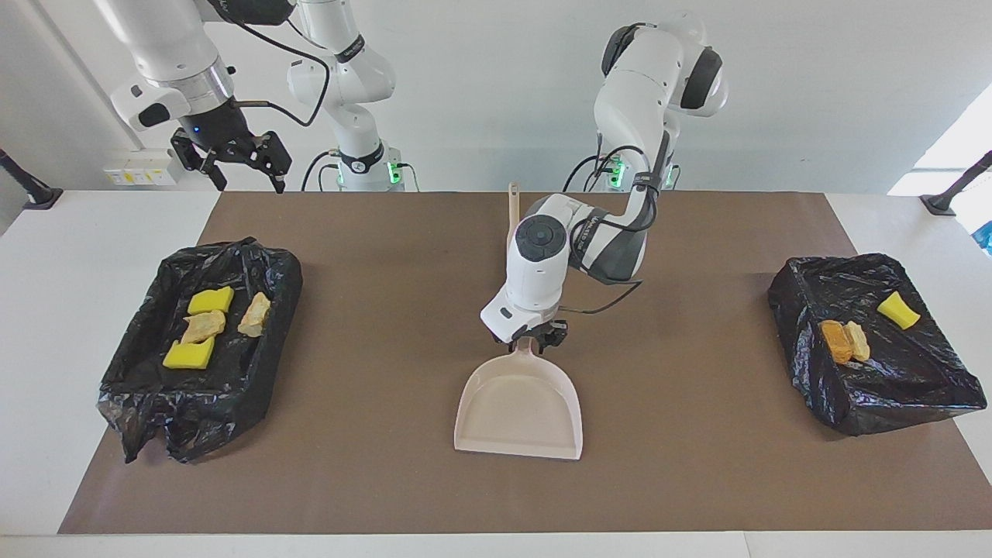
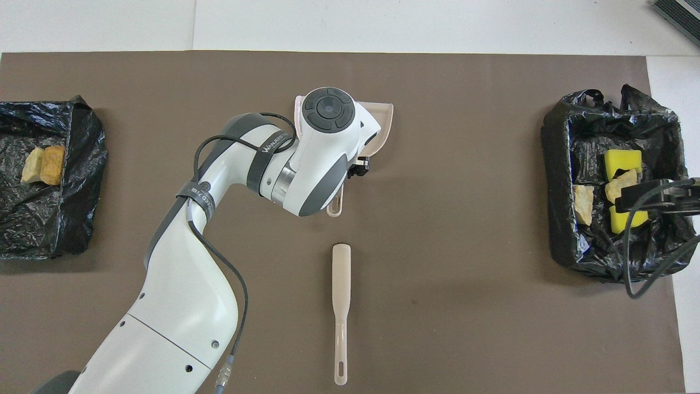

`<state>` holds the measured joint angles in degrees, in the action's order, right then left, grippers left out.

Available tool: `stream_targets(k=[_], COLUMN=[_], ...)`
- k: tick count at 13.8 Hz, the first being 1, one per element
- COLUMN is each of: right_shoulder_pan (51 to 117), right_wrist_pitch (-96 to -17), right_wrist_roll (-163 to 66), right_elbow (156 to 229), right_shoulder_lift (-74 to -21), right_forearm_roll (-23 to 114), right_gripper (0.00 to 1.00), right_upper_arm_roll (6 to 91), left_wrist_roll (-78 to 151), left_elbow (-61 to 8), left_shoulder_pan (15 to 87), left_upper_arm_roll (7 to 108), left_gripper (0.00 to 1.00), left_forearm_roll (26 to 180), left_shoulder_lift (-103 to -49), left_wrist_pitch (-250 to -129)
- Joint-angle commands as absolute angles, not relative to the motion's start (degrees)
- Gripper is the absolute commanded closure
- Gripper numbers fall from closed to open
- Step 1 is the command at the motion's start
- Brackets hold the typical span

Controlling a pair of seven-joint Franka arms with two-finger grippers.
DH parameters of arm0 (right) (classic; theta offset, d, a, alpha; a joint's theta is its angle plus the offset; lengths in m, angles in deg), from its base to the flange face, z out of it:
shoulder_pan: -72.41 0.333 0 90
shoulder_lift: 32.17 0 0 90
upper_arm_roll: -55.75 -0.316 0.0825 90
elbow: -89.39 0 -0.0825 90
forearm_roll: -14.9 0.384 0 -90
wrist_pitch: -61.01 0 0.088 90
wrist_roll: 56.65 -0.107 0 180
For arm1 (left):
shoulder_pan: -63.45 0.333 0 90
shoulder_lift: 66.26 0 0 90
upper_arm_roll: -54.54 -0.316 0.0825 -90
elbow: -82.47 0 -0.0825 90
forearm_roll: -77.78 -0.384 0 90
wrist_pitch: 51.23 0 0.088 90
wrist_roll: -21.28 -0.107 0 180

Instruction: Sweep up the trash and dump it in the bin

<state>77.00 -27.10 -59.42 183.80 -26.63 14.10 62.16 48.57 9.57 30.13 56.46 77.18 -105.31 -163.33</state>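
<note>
All the trash lies in two black-bagged bins. The bin (image 1: 139,387) at the right arm's end holds two yellow sponges (image 1: 211,300) (image 1: 188,354) and two tan lumps (image 1: 204,325) (image 1: 254,314). The other bin (image 1: 914,387) holds an orange lump (image 1: 836,341), a beige lump (image 1: 857,341) and a yellow sponge (image 1: 897,310). The empty beige dustpan (image 1: 519,411) lies flat mid-table. My left gripper (image 1: 535,341) sits low at its handle. My right gripper (image 1: 244,174) hangs high at its own end, open and empty.
A beige brush (image 2: 340,295) lies on the brown mat, nearer to the robots than the dustpan. From above, my left arm covers most of the dustpan (image 2: 383,117). My right gripper (image 2: 656,197) and its cable overlap the bin (image 2: 563,164) there.
</note>
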Motion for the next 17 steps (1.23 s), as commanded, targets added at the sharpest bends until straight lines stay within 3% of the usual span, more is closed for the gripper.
stream_targets(k=[1,4,7,12,17], right_shoulder_pan=[76.63,77.07,76.72,76.98,76.98], right_wrist_pitch=[-29.96,-29.44,-29.35,-28.82,-28.82], right_wrist_roll=[-57.88,-57.62,-57.62,-57.88,-57.88], right_elbow=[184.04,183.96,184.13,184.05,184.05], right_shoulder_lift=[-27.07,-27.51,-27.16,-27.16,-27.16], right_forearm_roll=[14.02,12.53,12.87,13.49,13.49], right_gripper=[0.00,0.00,0.00,0.00,0.00], right_upper_arm_roll=[62.51,63.13,63.04,62.78,62.78], left_wrist_roll=[47.21,47.21,43.18,26.59,13.99], left_elbow=[-3.00,-15.32,-20.43,-16.95,-2.45], left_shoulder_pan=[32.33,36.37,40.94,50.61,57.03], left_upper_arm_roll=[55.07,54.10,54.10,53.83,53.74], left_gripper=[0.00,0.00,0.00,0.00,0.00], left_forearm_roll=[77.69,77.69,77.60,77.69,77.52], left_shoulder_lift=[-92.06,-80.09,-72.96,-65.47,-66.34], left_wrist_pitch=[-164.00,-164.70,-164.26,-156.55,-141.79])
